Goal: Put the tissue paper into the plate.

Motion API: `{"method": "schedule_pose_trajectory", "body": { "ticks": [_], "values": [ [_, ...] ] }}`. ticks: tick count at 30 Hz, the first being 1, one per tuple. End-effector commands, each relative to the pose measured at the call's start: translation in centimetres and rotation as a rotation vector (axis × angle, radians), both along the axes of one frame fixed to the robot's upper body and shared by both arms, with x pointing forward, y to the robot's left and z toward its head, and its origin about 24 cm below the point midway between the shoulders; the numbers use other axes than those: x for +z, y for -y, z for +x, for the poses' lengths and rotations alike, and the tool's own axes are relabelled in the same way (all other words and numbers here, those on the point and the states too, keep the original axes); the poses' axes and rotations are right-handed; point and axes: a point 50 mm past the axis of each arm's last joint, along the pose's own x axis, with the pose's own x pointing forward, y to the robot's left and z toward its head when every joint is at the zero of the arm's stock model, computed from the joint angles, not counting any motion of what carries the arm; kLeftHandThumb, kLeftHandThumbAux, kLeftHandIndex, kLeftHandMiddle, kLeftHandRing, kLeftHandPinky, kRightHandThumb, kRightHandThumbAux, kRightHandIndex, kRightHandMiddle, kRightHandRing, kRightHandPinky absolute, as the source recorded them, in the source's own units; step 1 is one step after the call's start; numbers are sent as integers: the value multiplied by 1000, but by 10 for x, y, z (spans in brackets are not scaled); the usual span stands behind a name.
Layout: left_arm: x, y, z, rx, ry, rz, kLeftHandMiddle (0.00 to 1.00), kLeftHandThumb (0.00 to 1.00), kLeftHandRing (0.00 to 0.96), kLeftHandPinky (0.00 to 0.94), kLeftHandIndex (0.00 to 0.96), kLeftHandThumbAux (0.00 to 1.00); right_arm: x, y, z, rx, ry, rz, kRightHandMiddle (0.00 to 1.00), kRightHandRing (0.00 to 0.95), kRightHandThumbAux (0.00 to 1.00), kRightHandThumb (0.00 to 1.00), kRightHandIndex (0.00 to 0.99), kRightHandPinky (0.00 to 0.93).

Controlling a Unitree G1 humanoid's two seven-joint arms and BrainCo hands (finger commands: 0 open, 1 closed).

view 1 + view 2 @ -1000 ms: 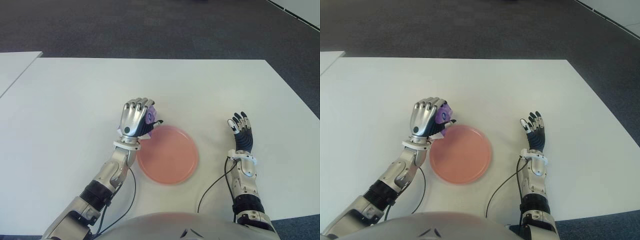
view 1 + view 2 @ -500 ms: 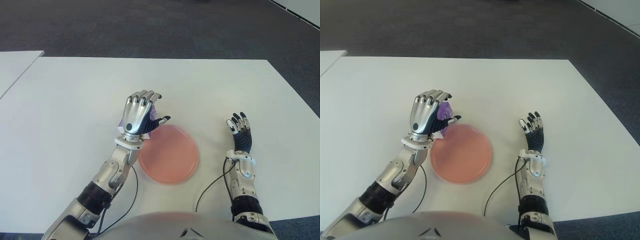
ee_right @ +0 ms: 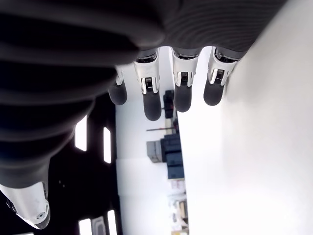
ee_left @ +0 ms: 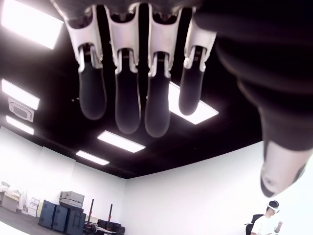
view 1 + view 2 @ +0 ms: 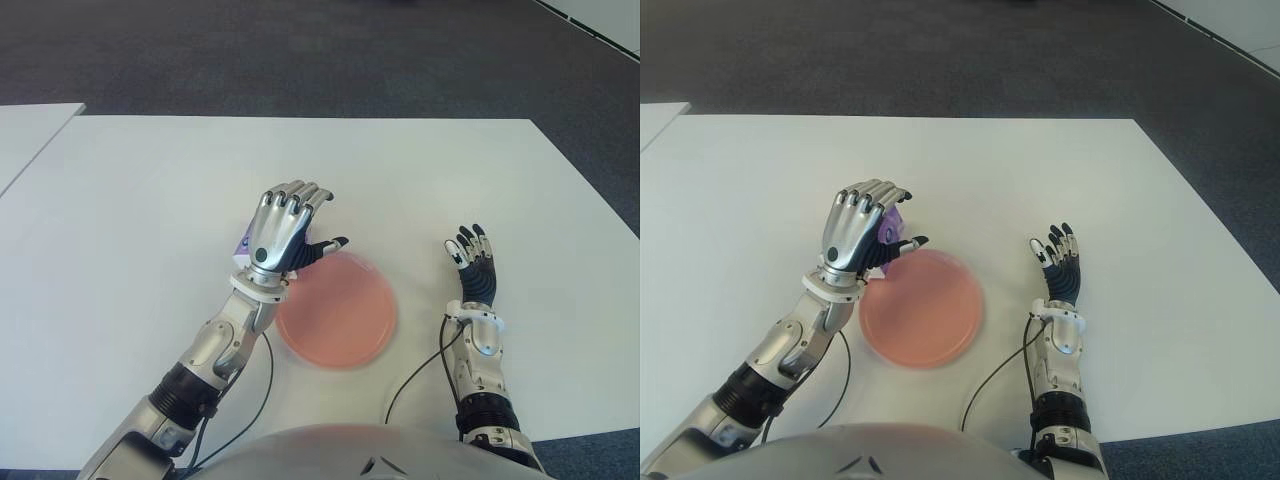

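Observation:
A pink round plate [image 5: 345, 318] lies on the white table [image 5: 140, 200] in front of me. My left hand [image 5: 315, 220] hovers over the plate's far left rim, fingers [image 4: 129, 98] partly spread and holding nothing. The purple tissue paper [image 5: 892, 224] peeks out from under that hand, just beyond the plate's rim; most of it is hidden by the palm. I cannot tell whether it touches the plate. My right hand [image 5: 468, 252] shows to the right of the plate, its fingers [image 3: 151, 93] spread with nothing in them.
Dark carpet [image 5: 300, 60] lies beyond the table's far edge. A second white table's corner [image 5: 25, 135] shows at the far left. Black cables [image 5: 420, 380] run from both wrists near the front edge.
My left hand has risen a little, its fingers still partly spread. The right hand has drifted slightly towards the plate.

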Motion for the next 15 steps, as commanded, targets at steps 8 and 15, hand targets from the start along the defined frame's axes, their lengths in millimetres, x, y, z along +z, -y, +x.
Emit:
{"method": "schedule_pose_trajectory", "body": {
  "ticks": [8,15],
  "values": [
    [-2,0,-3,-17,-35,49,500,950,504,694,399,649,-50,-14,-30,-22,-263,112,173,97,629,426,45,17],
    [-3,0,-3,8,-61,34,501,950,504,689,398,649,-51,-15,-30,-22,-260,132,177,102,635,426,44,8]
  ]
}}
